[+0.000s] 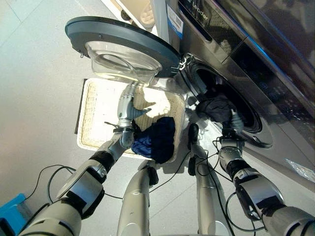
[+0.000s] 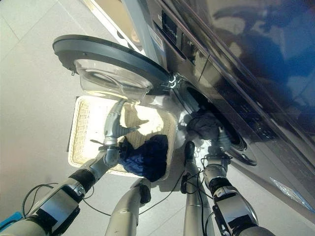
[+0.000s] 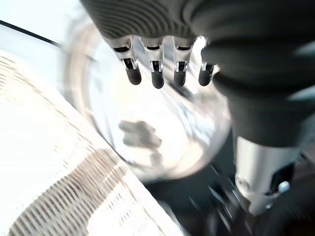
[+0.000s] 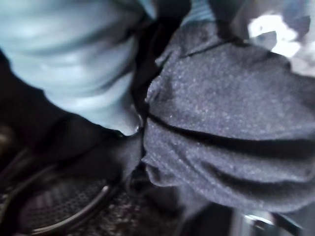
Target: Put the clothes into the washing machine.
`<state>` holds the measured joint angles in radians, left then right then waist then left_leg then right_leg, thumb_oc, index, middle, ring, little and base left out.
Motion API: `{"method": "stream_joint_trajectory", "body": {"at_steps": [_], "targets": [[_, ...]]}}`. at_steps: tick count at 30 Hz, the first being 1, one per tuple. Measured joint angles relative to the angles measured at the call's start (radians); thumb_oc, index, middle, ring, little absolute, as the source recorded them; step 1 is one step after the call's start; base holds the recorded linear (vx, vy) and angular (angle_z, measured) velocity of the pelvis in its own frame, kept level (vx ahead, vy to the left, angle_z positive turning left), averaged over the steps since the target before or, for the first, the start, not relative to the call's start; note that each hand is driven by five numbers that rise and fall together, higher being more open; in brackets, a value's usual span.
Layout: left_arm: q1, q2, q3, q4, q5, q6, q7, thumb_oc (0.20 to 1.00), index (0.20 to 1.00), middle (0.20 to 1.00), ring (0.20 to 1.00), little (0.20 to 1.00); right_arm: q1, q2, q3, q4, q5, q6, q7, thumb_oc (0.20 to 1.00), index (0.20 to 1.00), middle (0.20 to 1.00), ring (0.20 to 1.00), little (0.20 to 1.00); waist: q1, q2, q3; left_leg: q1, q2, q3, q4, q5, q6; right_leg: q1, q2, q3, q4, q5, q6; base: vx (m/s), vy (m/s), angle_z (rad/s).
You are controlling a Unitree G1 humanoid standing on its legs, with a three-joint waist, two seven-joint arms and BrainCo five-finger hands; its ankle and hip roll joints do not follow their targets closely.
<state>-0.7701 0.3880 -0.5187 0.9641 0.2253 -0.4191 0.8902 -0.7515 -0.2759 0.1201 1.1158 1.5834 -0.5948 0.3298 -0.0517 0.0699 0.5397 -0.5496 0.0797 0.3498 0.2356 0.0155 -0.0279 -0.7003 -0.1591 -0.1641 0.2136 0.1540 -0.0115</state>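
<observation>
Left eye view: right robot hand [image 1: 231,129] at the washer [image 1: 256,64] mouth, dark garment [image 1: 216,109] bunched over it, half in the drum. Fingers grip the garment. More clothes [image 1: 156,139] wait in the basket [image 1: 91,115] under the open door [image 1: 123,44].
Left wrist view: left robot hand [image 3: 157,64] empty, fingers straight, over the basket.
Right wrist view: grey cloth bunched against the hand.
Loading step. Next: push deeper, let go.

Silver-grey arms, dark ribbed wrist covers, silver fingers [image 3: 156,73] with dark tips
</observation>
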Motion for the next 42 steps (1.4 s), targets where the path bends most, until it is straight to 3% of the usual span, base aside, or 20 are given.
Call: {"method": "stream_joint_trajectory", "body": {"at_steps": [6, 10, 15, 20, 24, 28, 33, 36, 41, 42], "targets": [[0.061, 0.002, 0.079, -0.021, -0.024, -0.047, 0.035, 1.000, 1.000, 1.000, 1.000, 1.000, -0.023, -0.051, -0.065, 0.017, 0.034, -0.009, -0.012, 0.200, 0.200, 0.200, 0.200, 0.200, 0.020, 0.000, 0.000, -0.023, 0.002, -0.025, 0.015, 0.001, -0.001, -0.002, -0.001, -0.024, -0.002, -0.004, 0.004, 0.00, -0.075, 0.09], [0.097, 0.014, 0.077, -0.046, -0.024, -0.063, 0.034, 1.000, 1.000, 1.000, 1.000, 1.000, -0.041, -0.098, -0.107, 0.042, 0.062, 0.041, -0.039, 0.200, 0.200, 0.200, 0.200, 0.200, 0.048, 0.000, 0.000, -0.069, 0.001, -0.049, 0.034, -0.001, -0.002, -0.025, -0.004, -0.043, -0.001, -0.004, 0.004, 0.00, -0.058, 0.14], [0.094, 0.024, 0.066, -0.079, -0.022, -0.074, 0.028, 1.000, 1.000, 1.000, 1.000, 1.000, -0.077, -0.117, -0.114, 0.046, 0.127, 0.096, -0.052, 0.200, 0.200, 0.200, 0.200, 0.200, 0.065, -0.001, 0.001, -0.090, 0.000, -0.055, 0.038, 0.003, 0.003, -0.040, -0.006, -0.049, -0.001, 0.003, -0.003, 0.00, -0.011, 0.04], [0.051, 0.055, -0.013, -0.163, -0.022, -0.076, 0.010, 1.000, 1.000, 1.000, 1.000, 1.000, -0.136, -0.120, -0.134, 0.043, 0.262, 0.097, -0.052, 0.200, 0.200, 0.200, 0.200, 0.200, 0.067, -0.001, 0.001, -0.093, 0.001, -0.059, 0.039, 0.003, 0.003, -0.041, -0.007, -0.053, 0.000, 0.004, -0.003, 0.00, 0.000, 0.00], [0.036, 0.055, -0.014, -0.208, -0.025, -0.075, -0.001, 1.000, 1.000, 1.000, 1.000, 1.000, -0.175, -0.124, -0.174, 0.016, 0.363, 0.042, -0.039, 0.200, 0.200, 0.200, 0.200, 0.200, 0.065, -0.001, 0.001, -0.106, 0.003, -0.067, 0.046, 0.002, 0.003, -0.045, -0.009, -0.060, 0.000, 0.003, -0.002, 0.00, -0.001, 0.03], [0.035, 0.074, -0.028, -0.263, -0.102, -0.066, -0.015, 1.000, 1.000, 1.000, 1.000, 1.000, -0.261, -0.142, -0.266, -0.070, 0.396, -0.135, -0.073, 0.200, 0.200, 0.200, 0.200, 0.200, 0.068, -0.001, 0.002, -0.152, 0.006, -0.079, 0.071, 0.000, 0.004, -0.077, -0.012, -0.068, 0.006, 0.005, -0.005, -0.01, 0.019, 0.05], [0.059, 0.083, -0.045, -0.274, -0.133, -0.045, -0.025, 1.000, 1.000, 1.000, 1.000, 1.000, -0.276, -0.156, -0.305, -0.156, 0.398, -0.279, -0.137, 0.200, 0.200, 0.200, 0.200, 0.200, 0.072, 0.002, 0.003, -0.165, 0.011, -0.083, 0.092, -0.010, 0.008, -0.079, -0.016, -0.074, 0.011, 0.008, -0.007, 0.00, 0.003, 0.02], [0.069, 0.100, -0.058, -0.279, -0.133, -0.045, -0.026, 1.000, 1.000, 1.000, 1.000, 1.000, -0.274, -0.157, -0.310, -0.156, 0.398, -0.325, -0.160, 0.200, 0.200, 0.200, 0.200, 0.200, 0.071, 0.002, 0.004, -0.174, 0.013, -0.084, 0.103, -0.012, 0.012, -0.079, -0.018, -0.078, 0.010, 0.009, -0.007, 0.01, 0.013, 0.05], [0.074, 0.118, -0.063, -0.282, -0.145, -0.040, -0.026, 1.000, 1.000, 1.000, 1.000, 1.000, -0.274, -0.162, -0.317, -0.153, 0.398, -0.332, -0.160, 0.200, 0.200, 0.200, 0.200, 0.200, 0.071, 0.002, 0.005, -0.177, 0.016, -0.083, 0.110, -0.016, 0.015, -0.080, -0.019, -0.080, 0.010, 0.010, -0.005, 0.01, 0.010, 0.00], [0.076, 0.122, -0.071, -0.286, -0.158, -0.033, -0.026, 1.000, 1.000, 1.000, 1.000, 1.000, -0.274, -0.162, -0.314, -0.152, 0.398, -0.331, -0.158, 0.263, 0.263, 0.263, 0.263, 0.263, 0.071, 0.002, 0.006, -0.177, 0.016, -0.082, 0.111, -0.016, 0.016, -0.080, -0.019, -0.081, 0.011, 0.010, -0.005, 0.00, 0.000, 0.00]]}}
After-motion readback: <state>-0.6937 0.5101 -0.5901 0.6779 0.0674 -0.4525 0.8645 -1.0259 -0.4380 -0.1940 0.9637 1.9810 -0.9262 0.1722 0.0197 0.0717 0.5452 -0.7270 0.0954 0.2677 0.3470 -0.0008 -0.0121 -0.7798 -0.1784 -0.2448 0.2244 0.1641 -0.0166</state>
